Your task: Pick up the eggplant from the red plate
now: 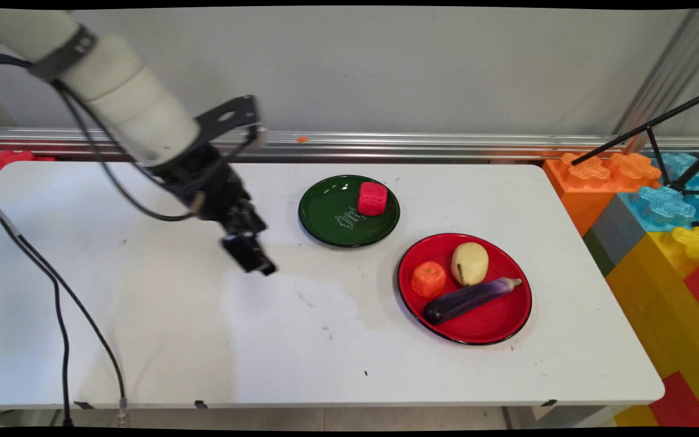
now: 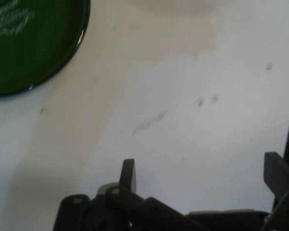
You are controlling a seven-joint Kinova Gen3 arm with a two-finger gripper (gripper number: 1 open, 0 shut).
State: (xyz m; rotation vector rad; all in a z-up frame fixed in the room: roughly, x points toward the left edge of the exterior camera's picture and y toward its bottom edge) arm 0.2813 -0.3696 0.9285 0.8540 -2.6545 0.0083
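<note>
End effector (image 2: 202, 173) agape, empty, nr green plate (image 1: 331, 215)

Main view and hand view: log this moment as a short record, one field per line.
gripper: black two-finger gripper, open, holding nothing, above bare table
nearest thing: green plate, to the gripper's right in the main view, not touched
on green plate: red cube-like block at its far right rim
red plate: nearer and further right
on red plate: orange fruit, pale yellow pear, purple eggplant
beside table: big coloured building blocks at right
</note>
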